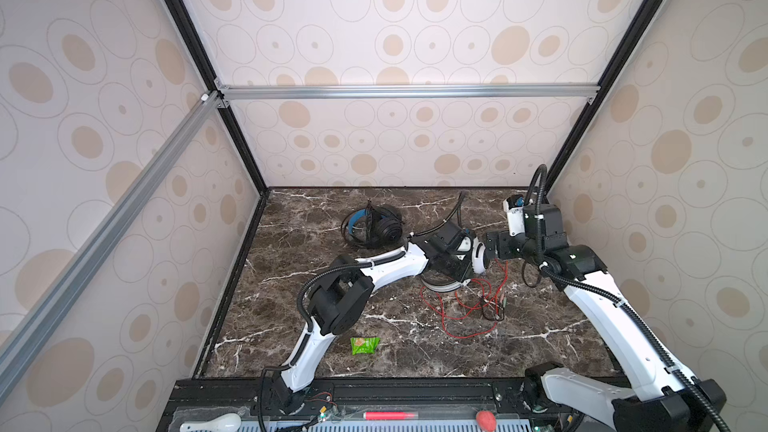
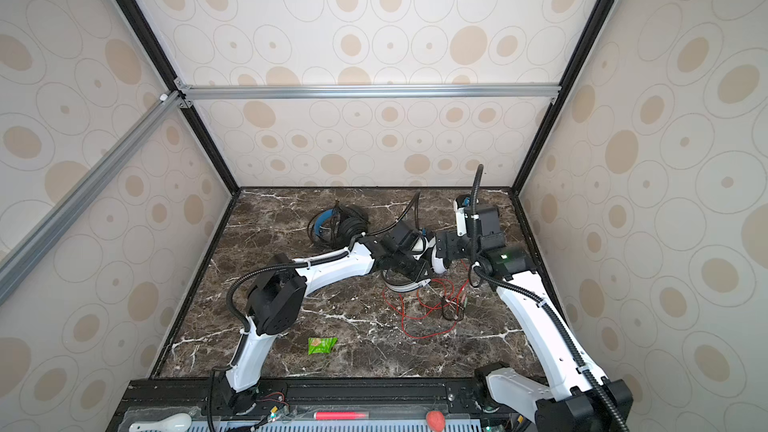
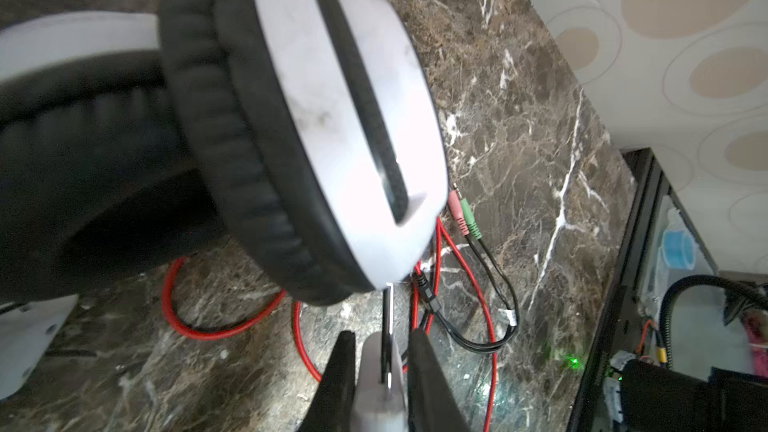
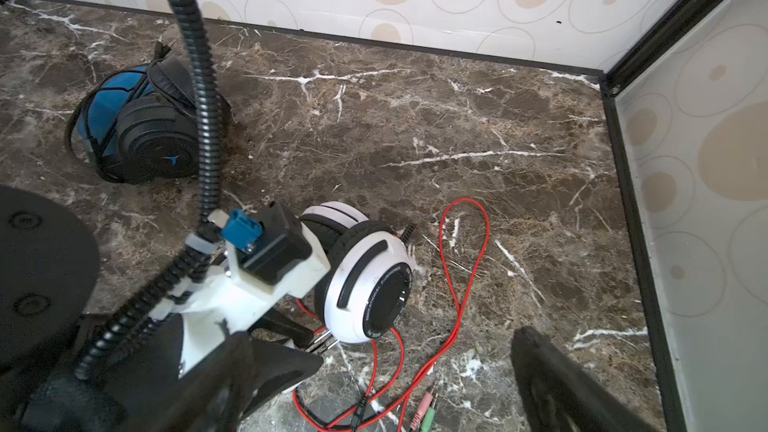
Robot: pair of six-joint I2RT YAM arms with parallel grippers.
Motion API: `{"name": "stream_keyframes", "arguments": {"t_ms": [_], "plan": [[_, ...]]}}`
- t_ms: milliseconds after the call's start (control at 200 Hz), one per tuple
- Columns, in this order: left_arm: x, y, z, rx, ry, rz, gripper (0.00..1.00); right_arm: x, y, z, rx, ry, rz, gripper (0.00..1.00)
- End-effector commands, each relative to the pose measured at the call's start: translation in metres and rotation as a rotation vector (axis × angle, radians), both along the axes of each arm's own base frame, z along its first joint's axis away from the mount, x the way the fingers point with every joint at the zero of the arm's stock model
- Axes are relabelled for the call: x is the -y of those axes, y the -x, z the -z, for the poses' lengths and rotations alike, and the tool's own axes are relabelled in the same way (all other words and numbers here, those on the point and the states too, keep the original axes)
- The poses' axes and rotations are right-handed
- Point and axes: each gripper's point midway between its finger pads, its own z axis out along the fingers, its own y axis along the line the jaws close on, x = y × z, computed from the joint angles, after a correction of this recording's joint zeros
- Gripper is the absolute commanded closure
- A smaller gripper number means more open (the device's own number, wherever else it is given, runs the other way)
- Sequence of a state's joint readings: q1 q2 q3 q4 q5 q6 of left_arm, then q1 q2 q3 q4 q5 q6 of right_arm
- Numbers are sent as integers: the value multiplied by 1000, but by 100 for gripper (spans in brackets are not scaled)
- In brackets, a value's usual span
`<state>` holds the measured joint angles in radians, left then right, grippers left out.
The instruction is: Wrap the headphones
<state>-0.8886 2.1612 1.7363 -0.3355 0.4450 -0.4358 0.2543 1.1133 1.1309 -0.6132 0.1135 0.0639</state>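
Currently the left pincer (image 3: 382, 336) is clamping a pale stem piece with a thin metal rod at the foot of one cup of the white over-ear headset with black cushions (image 3: 332, 97). Whether that cup is resting on the dark brown marble worktop (image 3: 519, 118) or hanging just clear of it, I cannot tell. The right pincer (image 4: 419, 347) is hanging just beside the same headset with its jaws spread wide, gripping nothing. In both top views this headset is sitting right of the worktop's middle, between the two wrists, and its thin red cable (image 1: 469, 317) is sprawling in loose loops toward the front. The black over-ear headset with a blue inner headband (image 1: 372, 226) is lying well apart near the back wall.

The hold looks narrow, so the heavy cup is likely to swivel or slip out if the arm turns quickly. The red loops are crossing each other and the lead of the pink and green plugs (image 3: 463, 214), so a hasty pull could tighten them into a knot. The wrists are working very near each other and could collide.
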Motion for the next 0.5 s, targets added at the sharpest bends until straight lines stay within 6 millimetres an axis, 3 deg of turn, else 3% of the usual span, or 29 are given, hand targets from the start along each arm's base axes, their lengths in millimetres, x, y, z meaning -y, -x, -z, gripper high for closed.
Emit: {"name": "stream_keyframes", "arguments": {"t_ms": [0,205,385,495], "plan": [[18,-10,-76,-36,205,-40,100,14,4,-16,32,20,55,0],[40,1,-106,-128,309,48,100,15,5,-21,47,17,60,0],[39,14,-111,-267,359,107,100,16,9,-26,72,32,45,0],[32,16,-115,-377,462,111,100,2,14,-29,99,28,-65,0]]}}
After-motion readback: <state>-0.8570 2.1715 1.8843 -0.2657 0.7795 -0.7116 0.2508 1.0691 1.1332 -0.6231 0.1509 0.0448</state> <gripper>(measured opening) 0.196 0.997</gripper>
